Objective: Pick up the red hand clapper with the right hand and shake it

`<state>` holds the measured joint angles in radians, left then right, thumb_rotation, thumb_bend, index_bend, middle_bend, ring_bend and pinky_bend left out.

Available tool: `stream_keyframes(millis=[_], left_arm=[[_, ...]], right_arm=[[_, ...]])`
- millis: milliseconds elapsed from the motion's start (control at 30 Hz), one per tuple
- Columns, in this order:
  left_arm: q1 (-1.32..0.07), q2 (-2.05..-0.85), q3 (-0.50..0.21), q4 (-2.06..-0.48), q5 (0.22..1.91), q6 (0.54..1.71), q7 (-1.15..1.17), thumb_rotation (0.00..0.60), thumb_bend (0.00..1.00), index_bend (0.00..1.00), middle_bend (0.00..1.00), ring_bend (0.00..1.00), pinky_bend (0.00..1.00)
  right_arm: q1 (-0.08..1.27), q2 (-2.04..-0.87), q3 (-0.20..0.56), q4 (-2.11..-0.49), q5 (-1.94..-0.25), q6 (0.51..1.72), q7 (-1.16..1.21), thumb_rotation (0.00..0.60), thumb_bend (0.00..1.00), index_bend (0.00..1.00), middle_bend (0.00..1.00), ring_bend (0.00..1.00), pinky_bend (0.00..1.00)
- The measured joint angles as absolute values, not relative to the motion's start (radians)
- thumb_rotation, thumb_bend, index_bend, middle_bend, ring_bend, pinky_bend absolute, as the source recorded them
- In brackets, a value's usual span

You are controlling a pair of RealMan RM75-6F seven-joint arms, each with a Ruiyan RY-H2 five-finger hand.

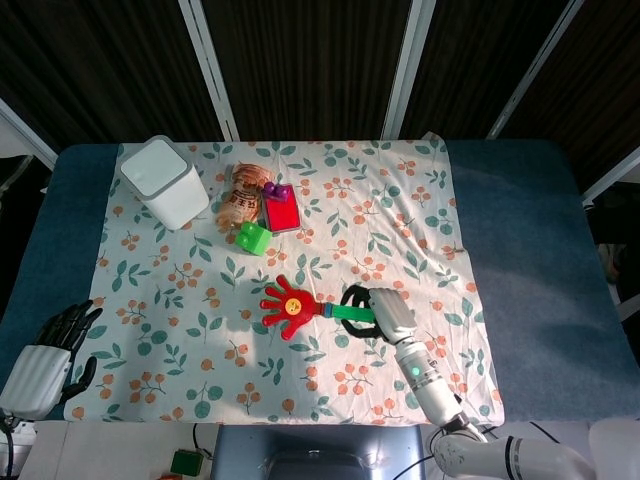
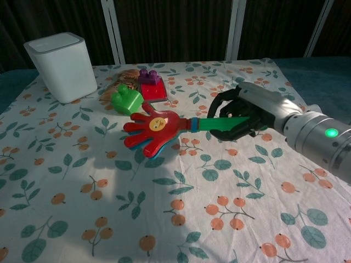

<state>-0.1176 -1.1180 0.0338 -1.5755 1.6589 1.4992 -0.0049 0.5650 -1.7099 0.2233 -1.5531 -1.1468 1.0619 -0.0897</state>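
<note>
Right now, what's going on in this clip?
The robot's right hand grips the green handle of the red hand clapper and holds it out over the flowered tablecloth, the red palm pointing toward the robot's left. The left hand rests at the table's near left corner, holding nothing. At the back of the cloth sit a white box, a green block, a red block with purple studs and a snack packet, none being touched.
</note>
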Motion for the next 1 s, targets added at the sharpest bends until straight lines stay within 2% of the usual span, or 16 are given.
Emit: stream_keyframes(millis=[200,300,333,433,600,733,833,1000], left_arm=[[-0.118,-1.118,0.038,-1.576,1.662,1.496,-0.009,0.6,0.53,0.0,0.0,0.0,0.15],[-0.118,-1.116,0.04,-1.576,1.664,1.496,-0.01,0.6,0.53,0.0,0.0,0.0,0.15],[-0.118,-1.117,0.04,-1.576,1.663,1.496,-0.01,0.6,0.53,0.0,0.0,0.0,0.15],[-0.118,-1.118,0.039,-1.577,1.664,1.497,-0.011,0.6,0.53,0.0,0.0,0.0,0.15],[-0.117,-1.12,0.041,-1.575,1.667,1.5,-0.006,0.6,0.53,0.0,0.0,0.0,0.15],[-0.115,-1.12,0.041,-1.576,1.669,1.505,-0.003,0.6,0.53,0.0,0.0,0.0,0.15],[-0.112,-1.122,0.04,-1.575,1.674,1.518,0.001,0.6,0.53,0.0,0.0,0.0,0.15],[-0.103,-1.144,0.035,-1.557,1.699,1.561,0.028,0.6,0.53,0.0,0.0,0.0,0.15]], right_arm=[[0.598,-1.737,0.222,-1.511,-1.04,1.034,-0.235,0.6,0.44,0.38,0.52,0.54,0.68],[0.606,-1.73,0.216,-1.51,-0.992,1.005,-0.268,0.6,0.43,0.19,0.33,0.37,0.52],[0.609,-1.723,0.213,-1.515,-0.977,0.996,-0.283,0.6,0.42,0.17,0.3,0.35,0.5],[0.617,-1.686,0.206,-1.548,-0.938,0.981,-0.341,0.6,0.39,0.02,0.11,0.16,0.33],[0.609,-1.597,0.189,-1.643,-0.97,1.028,-0.385,0.6,0.34,0.0,0.01,0.03,0.15],[0.585,-1.491,0.157,-1.737,-1.027,1.08,-0.433,0.6,0.31,0.0,0.0,0.0,0.03],[0.543,-1.38,0.111,-1.824,-1.095,1.15,-0.474,0.6,0.31,0.0,0.0,0.0,0.03],[0.406,-1.236,0.01,-1.886,-1.306,1.364,-0.462,0.6,0.31,0.0,0.0,0.0,0.0]])
